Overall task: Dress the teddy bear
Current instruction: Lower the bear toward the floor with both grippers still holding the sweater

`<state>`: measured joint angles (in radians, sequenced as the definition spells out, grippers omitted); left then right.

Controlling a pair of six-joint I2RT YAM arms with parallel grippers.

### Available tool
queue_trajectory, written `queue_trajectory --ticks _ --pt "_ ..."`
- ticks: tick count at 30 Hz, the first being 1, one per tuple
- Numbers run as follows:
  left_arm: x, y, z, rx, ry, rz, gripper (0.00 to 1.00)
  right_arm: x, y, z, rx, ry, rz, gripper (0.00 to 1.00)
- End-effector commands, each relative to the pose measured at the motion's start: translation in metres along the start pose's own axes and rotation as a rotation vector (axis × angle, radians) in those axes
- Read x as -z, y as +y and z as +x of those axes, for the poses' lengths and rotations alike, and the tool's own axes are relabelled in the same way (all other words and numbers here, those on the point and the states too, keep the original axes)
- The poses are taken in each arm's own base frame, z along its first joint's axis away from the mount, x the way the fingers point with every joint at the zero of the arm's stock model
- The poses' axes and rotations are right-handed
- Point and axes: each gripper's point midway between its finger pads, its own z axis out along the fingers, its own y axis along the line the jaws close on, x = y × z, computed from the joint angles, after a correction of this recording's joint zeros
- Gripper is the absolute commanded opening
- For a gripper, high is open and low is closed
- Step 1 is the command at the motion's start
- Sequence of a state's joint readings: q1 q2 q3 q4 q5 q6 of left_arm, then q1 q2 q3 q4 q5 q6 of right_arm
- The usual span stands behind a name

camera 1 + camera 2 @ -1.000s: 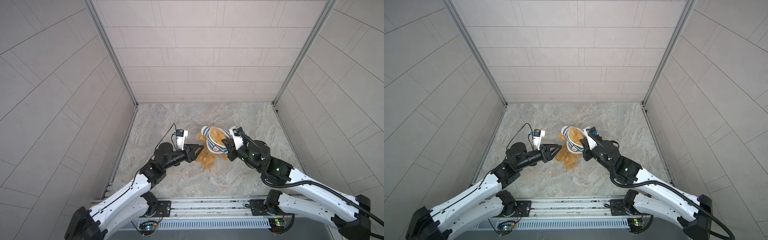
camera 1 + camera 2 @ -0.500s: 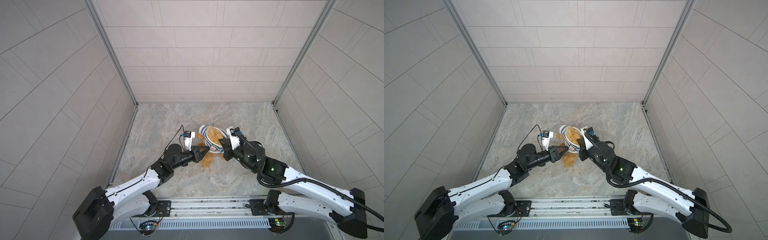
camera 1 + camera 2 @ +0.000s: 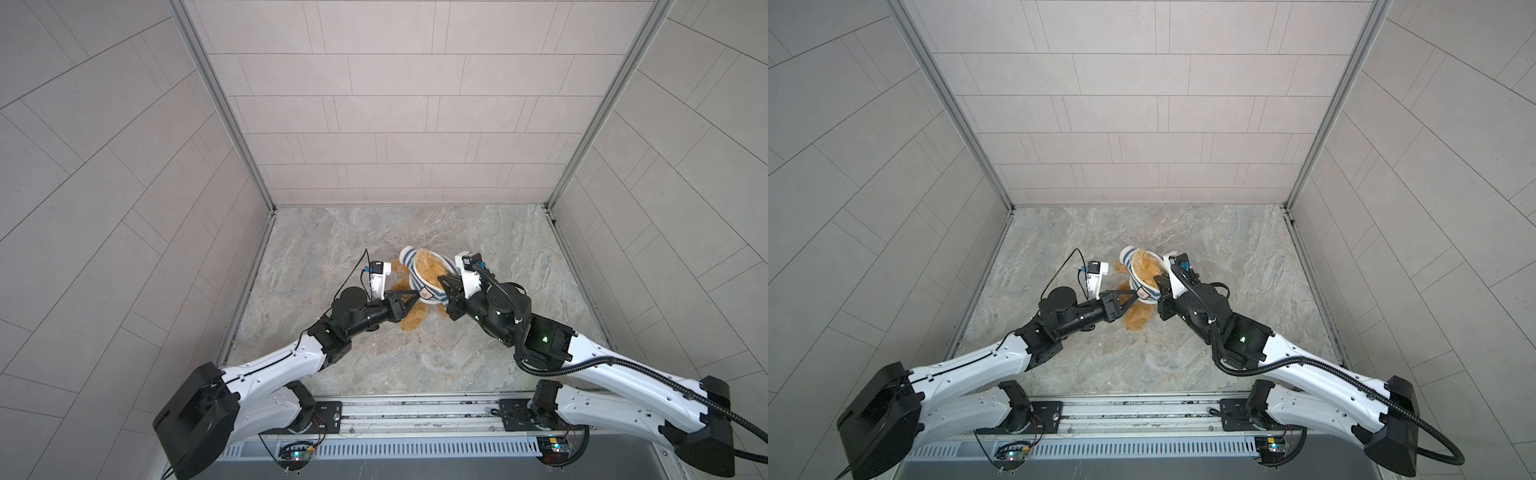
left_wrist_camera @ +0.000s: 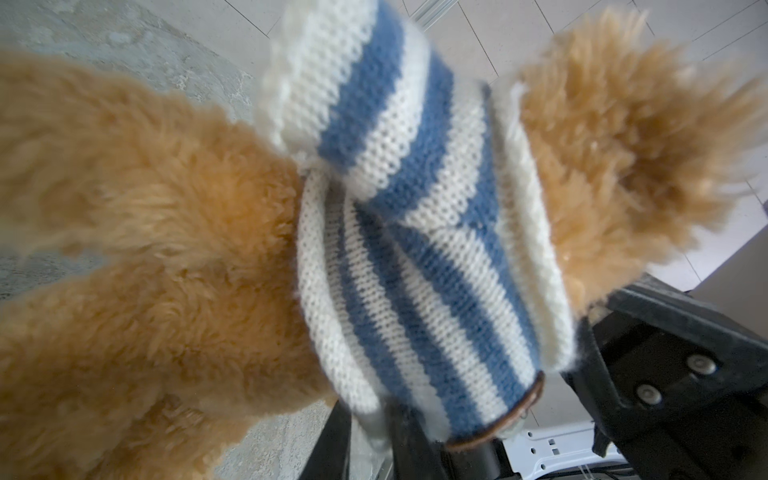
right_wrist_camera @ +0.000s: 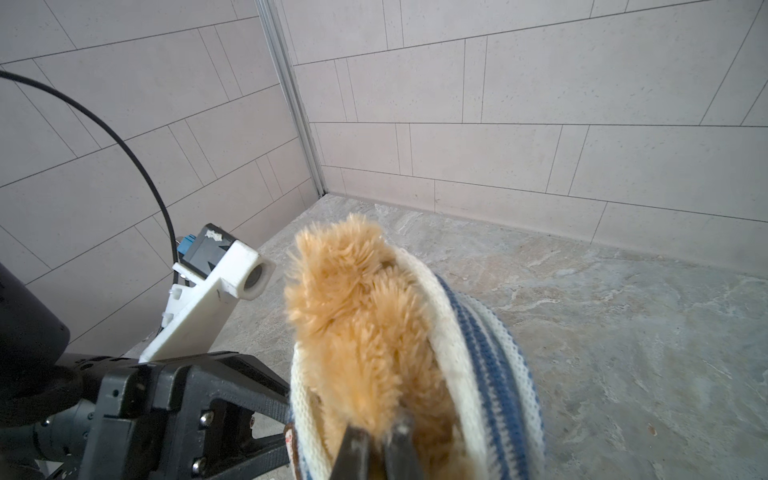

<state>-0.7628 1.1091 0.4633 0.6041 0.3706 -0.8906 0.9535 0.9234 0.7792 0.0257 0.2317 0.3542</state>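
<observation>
teddy bear (image 3: 415,318) — striped shirt (image 3: 411,268) bunched round its upper body

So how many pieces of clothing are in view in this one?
1: the striped sweater, pulled around the teddy bear in the middle of the table. No other shows, though one could lie hidden beneath the bear.

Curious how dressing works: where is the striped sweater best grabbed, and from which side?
Probably the sweater at its bottom edge, coming from the legs of the bear: it sits bunched round the upper body, and that thin loose rim faces the bare legs.
</observation>
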Motion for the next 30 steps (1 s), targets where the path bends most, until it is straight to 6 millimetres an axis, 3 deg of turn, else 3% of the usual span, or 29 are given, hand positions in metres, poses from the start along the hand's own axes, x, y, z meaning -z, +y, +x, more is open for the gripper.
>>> queue_trajectory --ticks 1,5,17,30 --pt "-0.001 -0.003 -0.002 -0.012 -0.022 0.020 0.16 0.009 0.003 -0.029 -0.064 -0.105 -0.016 0.00" --pt "-0.001 -0.001 -0.001 -0.007 -0.022 0.015 0.00 0.011 0.002 -0.029 -0.066 -0.107 -0.008 0.00" --pt "0.001 0.028 0.018 0.009 0.006 -0.053 0.00 0.018 -0.006 -0.032 -0.073 -0.121 0.021 0.00" --pt "-0.003 0.103 0.038 0.065 0.062 -0.260 0.00 0.037 -0.001 -0.053 -0.139 -0.183 -0.024 0.00"
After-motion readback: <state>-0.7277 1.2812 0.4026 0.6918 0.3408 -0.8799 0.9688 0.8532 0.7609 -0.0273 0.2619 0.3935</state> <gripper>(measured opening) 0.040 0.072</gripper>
